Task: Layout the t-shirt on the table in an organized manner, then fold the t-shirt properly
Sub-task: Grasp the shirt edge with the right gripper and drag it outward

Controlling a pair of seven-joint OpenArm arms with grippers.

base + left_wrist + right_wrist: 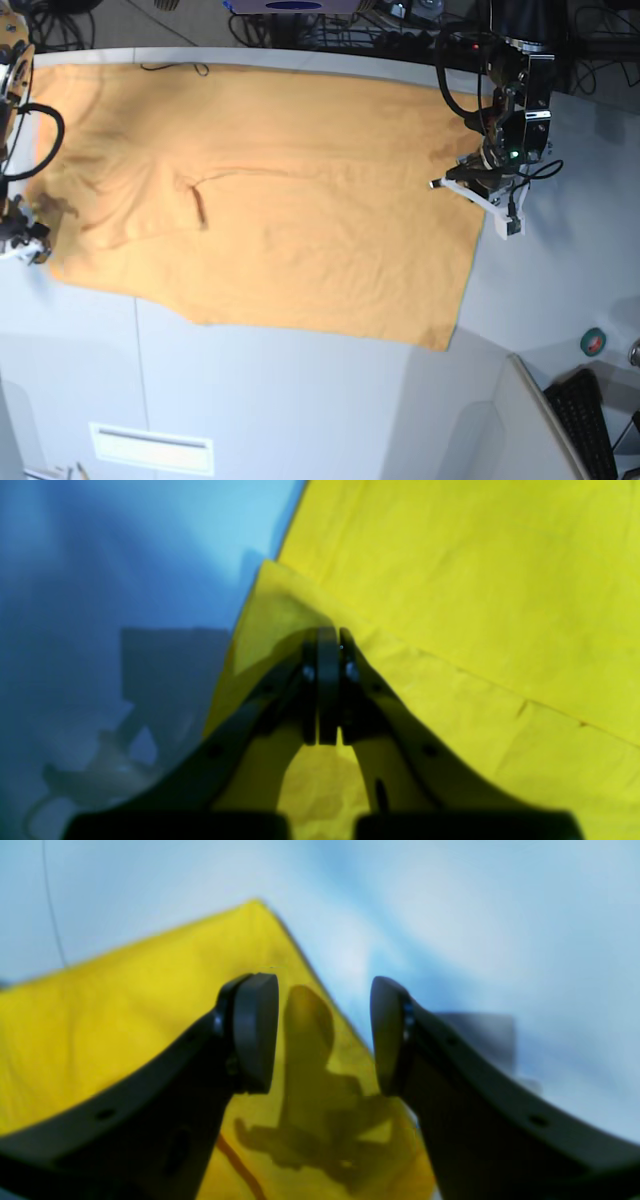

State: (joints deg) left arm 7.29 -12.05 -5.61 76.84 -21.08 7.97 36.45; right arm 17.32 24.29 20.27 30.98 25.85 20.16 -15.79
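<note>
Table point(300, 400) holds the shirt point(300, 200) spread nearly flat; layout approx done, folding all left. Left gripper point(328, 645) looks pinched on shirt's edge, tho blurry. Right gripper point(324, 1035) gapes wide, empty, over its corner.

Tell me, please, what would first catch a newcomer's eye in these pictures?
The big orange-yellow t-shirt dominates, spread nearly flat across the far half of the pale table. At the base view's right edge of the cloth, the left pincer is shut on a folded bit of the t-shirt's edge. At the opposite edge, the right pincer stands open over a corner of the fabric, its shadow falling on the cloth.
</note>
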